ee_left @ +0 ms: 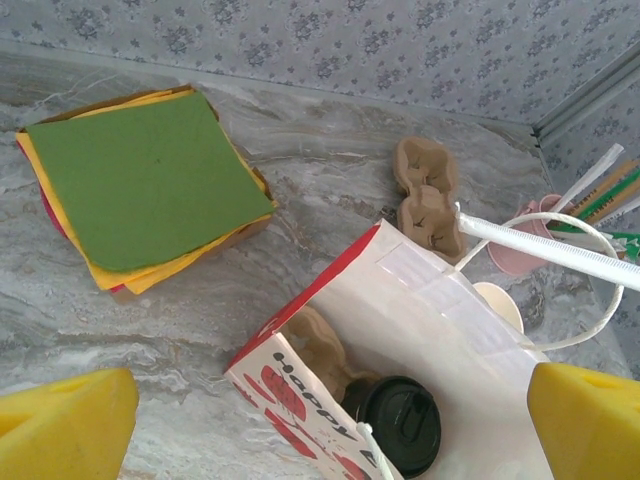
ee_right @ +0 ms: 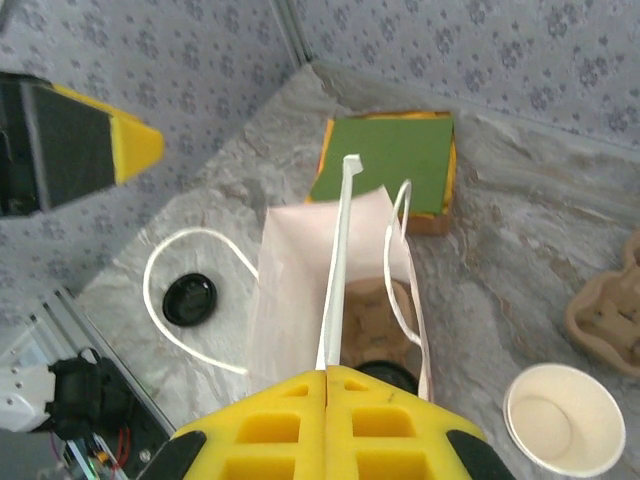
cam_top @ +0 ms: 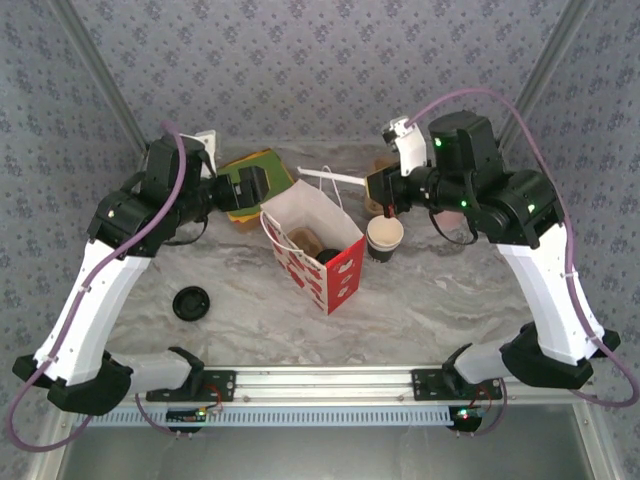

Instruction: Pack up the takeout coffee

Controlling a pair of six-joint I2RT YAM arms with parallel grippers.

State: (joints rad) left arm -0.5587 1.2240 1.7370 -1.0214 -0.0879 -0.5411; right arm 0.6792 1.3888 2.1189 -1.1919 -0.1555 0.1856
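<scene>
Pinches a straw in the right gripper; spreads the left gripper wide, facing a lidded cup in the bag

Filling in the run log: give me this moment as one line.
left end effector: open, beside bag | right end effector: shut on wrapped straw above bag | takeout coffee: lidded, standing inside bag

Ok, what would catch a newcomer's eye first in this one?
The red-and-white bag stands open in the middle with a black-lidded cup inside. The right gripper is shut on a white straw above it; the left gripper hangs open at its left. A lidless coffee cup stands just right of the bag, and a loose black lid lies nearer, to the left.
</scene>
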